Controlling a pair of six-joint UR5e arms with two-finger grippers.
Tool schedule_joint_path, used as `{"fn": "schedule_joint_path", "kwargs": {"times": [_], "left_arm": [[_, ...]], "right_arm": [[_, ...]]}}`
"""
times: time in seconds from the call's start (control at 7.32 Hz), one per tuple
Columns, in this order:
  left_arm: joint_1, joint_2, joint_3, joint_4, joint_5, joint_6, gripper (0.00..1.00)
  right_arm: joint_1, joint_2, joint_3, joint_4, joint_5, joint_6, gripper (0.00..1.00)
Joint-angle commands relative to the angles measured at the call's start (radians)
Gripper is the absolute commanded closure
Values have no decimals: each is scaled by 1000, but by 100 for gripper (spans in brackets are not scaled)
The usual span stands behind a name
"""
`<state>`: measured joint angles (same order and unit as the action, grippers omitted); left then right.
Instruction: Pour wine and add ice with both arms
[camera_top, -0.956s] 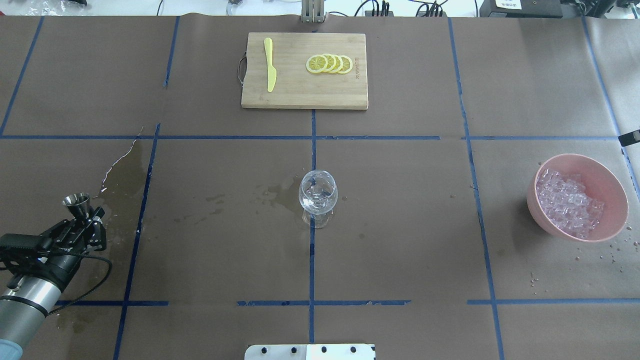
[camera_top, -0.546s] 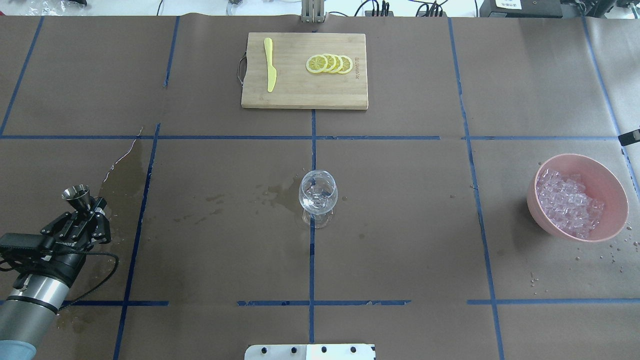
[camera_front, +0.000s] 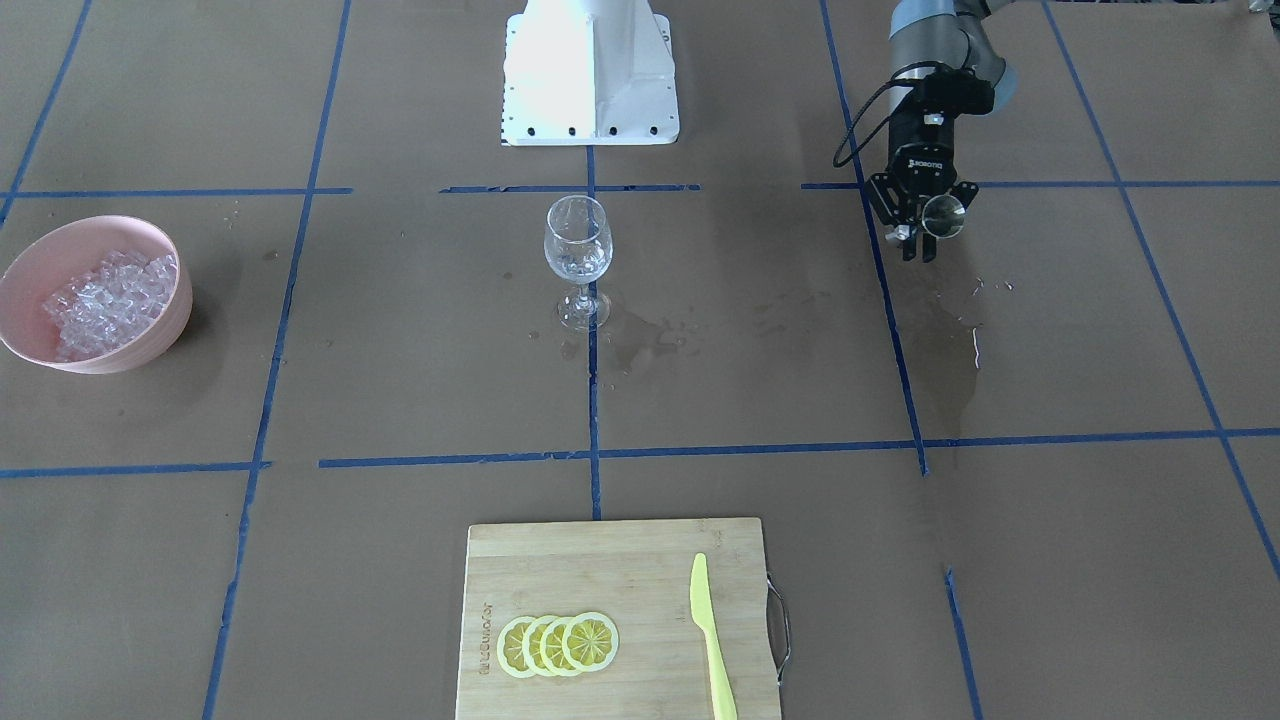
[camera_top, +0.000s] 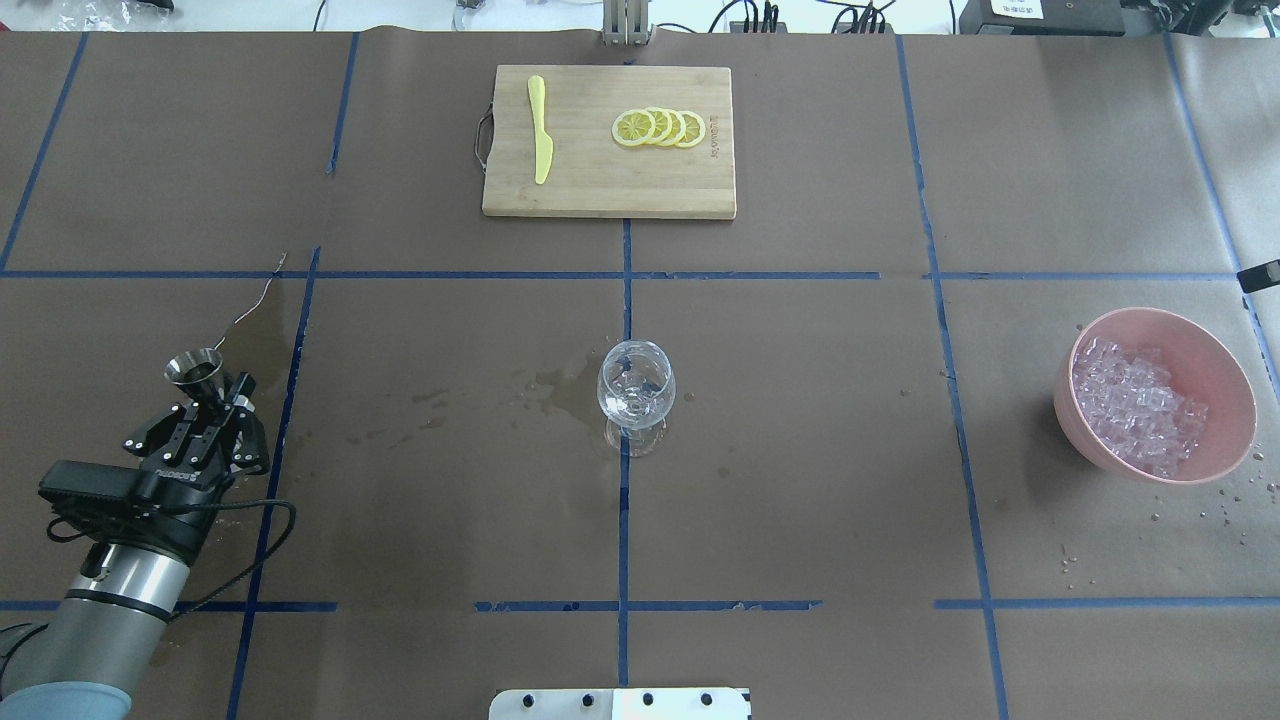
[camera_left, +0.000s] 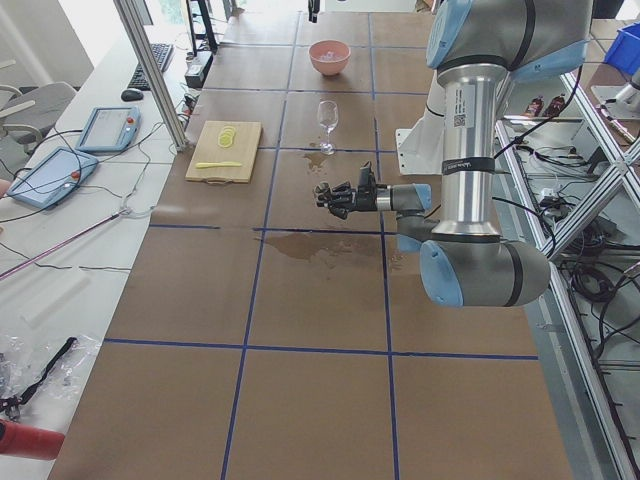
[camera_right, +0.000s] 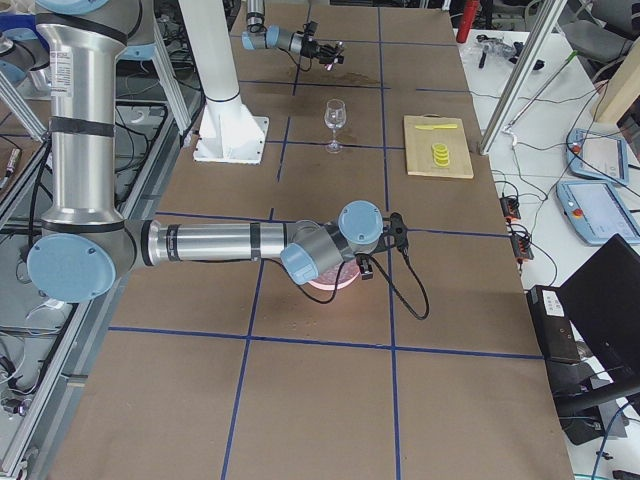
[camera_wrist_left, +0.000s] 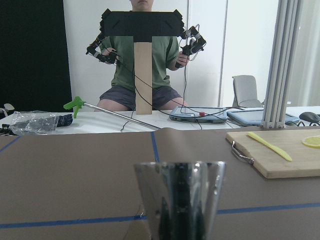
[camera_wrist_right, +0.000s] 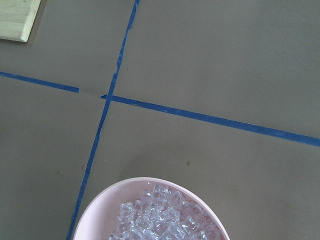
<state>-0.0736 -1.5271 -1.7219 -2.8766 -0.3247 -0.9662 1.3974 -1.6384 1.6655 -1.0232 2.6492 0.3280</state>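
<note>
My left gripper (camera_top: 216, 394) is shut on the stem of a small steel measuring cup (camera_top: 195, 367), held upright above the table's left side; the pair also shows in the front view as gripper (camera_front: 921, 233) and cup (camera_front: 942, 212), and the cup shows at the bottom of the left wrist view (camera_wrist_left: 180, 200). Wine shows as dark wet patches under the cup (camera_top: 252, 340) and beside the glass (camera_top: 553, 385). The clear wine glass (camera_top: 636, 386) stands at the centre. Ice (camera_top: 1135, 405) is heaped in a pink bowl (camera_top: 1222, 352) at the right. My right gripper (camera_right: 366, 266) shows in the exterior right view, near the bowl; I cannot tell its state.
A bamboo cutting board (camera_top: 600, 190) with lemon slices (camera_top: 660, 128) and a yellow knife (camera_top: 540, 130) lies at the far centre. The white pedestal (camera_front: 590, 70) stands at the near edge. Water drops dot the paper by the bowl (camera_top: 1225, 500).
My left gripper has moved forward and to the right with the steel cup, over the wet patch. The glass, bowl and board have not moved.
</note>
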Motion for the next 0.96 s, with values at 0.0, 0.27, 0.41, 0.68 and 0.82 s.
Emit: {"fn": "schedule_joint_path", "kwargs": {"times": [0.0, 0.27, 0.41, 0.68, 0.82], "left_arm": [[-5, -125, -2, -90, -7, 207, 100], [-8, -241, -2, -96, -65, 340, 100], [-24, -276, -2, -107, -123, 424, 100], [-40, -339, -2, -108, -209, 556, 100], [-40, -390, -1, -98, -253, 637, 100]], "right_arm": [[0, -5, -3, 43, 0, 2, 0], [0, -6, -3, 45, 0, 2, 0], [0, -8, -4, 45, 0, 2, 0], [0, -9, -9, 45, -2, 0, 0], [0, -8, -9, 43, -3, 2, 0]]}}
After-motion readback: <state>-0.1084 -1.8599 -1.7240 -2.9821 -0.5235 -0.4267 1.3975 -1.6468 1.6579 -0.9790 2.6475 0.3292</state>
